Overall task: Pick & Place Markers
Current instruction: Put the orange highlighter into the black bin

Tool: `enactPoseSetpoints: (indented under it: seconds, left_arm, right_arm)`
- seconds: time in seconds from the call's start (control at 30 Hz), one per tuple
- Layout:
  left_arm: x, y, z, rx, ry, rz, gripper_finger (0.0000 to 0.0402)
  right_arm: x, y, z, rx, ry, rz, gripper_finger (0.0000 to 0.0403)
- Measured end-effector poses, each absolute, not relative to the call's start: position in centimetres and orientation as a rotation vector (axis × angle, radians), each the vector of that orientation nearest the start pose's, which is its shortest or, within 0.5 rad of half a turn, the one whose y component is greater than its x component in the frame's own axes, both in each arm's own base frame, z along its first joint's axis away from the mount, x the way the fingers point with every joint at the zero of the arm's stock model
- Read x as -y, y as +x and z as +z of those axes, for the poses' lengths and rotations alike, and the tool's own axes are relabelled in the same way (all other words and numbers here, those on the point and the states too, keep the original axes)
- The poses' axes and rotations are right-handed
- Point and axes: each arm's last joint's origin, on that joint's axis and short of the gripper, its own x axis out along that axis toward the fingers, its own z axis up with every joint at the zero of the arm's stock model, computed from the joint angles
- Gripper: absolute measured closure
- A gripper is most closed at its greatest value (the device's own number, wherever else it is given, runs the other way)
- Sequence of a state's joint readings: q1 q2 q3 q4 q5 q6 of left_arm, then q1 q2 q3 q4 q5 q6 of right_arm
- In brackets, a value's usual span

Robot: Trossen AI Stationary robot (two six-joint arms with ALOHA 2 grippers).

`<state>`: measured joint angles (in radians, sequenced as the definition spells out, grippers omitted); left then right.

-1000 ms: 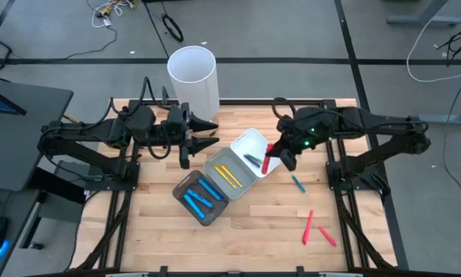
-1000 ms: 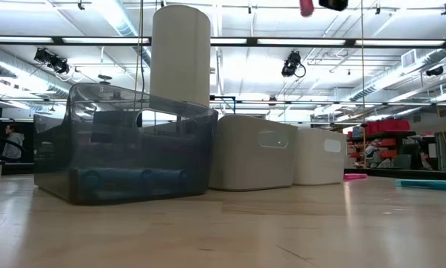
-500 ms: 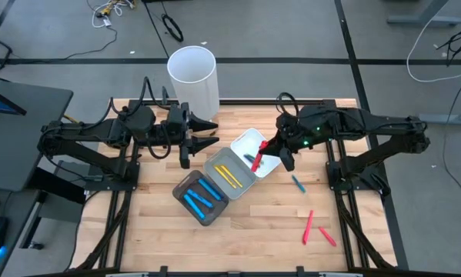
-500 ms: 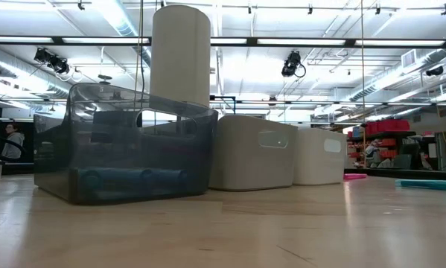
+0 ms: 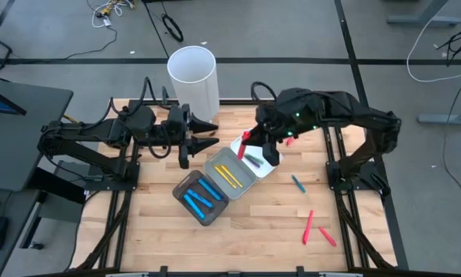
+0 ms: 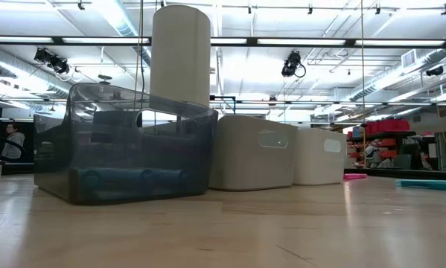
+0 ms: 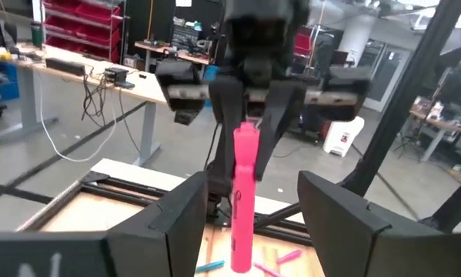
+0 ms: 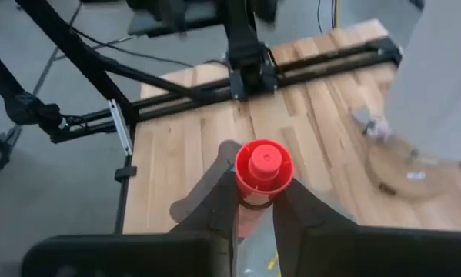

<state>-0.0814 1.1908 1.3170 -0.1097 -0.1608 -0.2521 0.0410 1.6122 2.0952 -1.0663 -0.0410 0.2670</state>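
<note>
Sorting is running partly complete. Blue markers (image 5: 199,194) are lying in the dark tray (image 5: 182,187), yellow markers (image 5: 228,175) in the grey tray (image 5: 215,160), and one dark purple and one green marker (image 5: 254,161) in the white tray (image 5: 255,138).

The right claw (image 5: 249,141) is gripping a red marker (image 5: 245,143) upright, fingers closed on it, hovering over the white tray's 10 o'clock edge.

The left claw (image 5: 208,132) is waiting empty, jaws parted, near the white cylinder (image 5: 192,77).

Remaining on the worktop (image 5: 268,231) towards 4 o'clock: one blue marker (image 5: 298,183) and two red markers (image 5: 316,228).
</note>
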Motion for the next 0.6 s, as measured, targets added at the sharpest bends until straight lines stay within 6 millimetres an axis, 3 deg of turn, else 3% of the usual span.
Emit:
enactPoseSetpoints:
  seconds: [0.27,0.6]
  left_arm:
    - [1.8,26.0,43.5,-0.012,-0.302,0.050,0.0193]
    - [2.2,28.6,41.8,-0.056,-0.276,0.028,0.0181]
  right_arm:
    - [-1.1,31.0,50.9,-0.494,0.190,0.014,0.0360]
    - [-1.0,31.2,50.9,-0.495,0.194,0.011,0.0360]
